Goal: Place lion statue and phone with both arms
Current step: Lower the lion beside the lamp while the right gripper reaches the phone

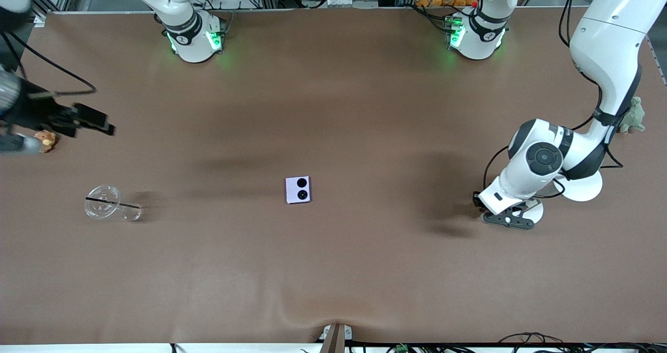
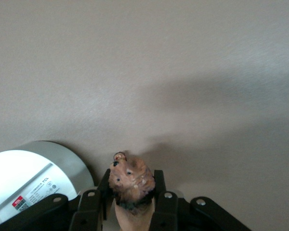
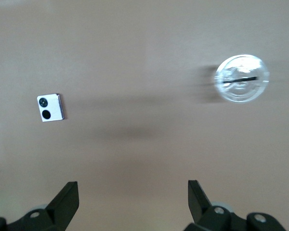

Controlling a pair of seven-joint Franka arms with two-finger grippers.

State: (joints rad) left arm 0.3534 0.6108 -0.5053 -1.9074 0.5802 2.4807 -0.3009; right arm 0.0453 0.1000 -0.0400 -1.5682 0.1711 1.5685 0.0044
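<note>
Phone: the phone (image 1: 298,190) lies flat on the bench (image 1: 333,269) near its middle, camera circles up, nothing touching it.
Left gripper: the left gripper (image 1: 508,218) hangs low over the bench, toward the left arm's end from the phone, clamped on the lion statue (image 2: 131,182); the left wrist view shows the figurine's head poking out between the pads.
Right gripper: the right gripper (image 3: 132,199) is up over the bench at the right arm's end, well apart from the phone, fingers spread wide and holding nothing.
Risk, lion: the hold looks to be on a small, rounded body, so the figurine may twist or tip over on release if it is let go off level.
Risk, phone: thin and flat against the bench, it could skid away if the pads close too high on its edge.
Around: a clear plastic cup (image 1: 110,204) stands upright between the right gripper and the phone; a white disc (image 2: 31,180) sits beside the left gripper; a small brown plush toy (image 1: 46,139) and a green plush toy (image 1: 634,115) rest at opposite ends, farther from the front camera than the phone.
In the way: the cup could be clipped by a low reach from the right arm.
</note>
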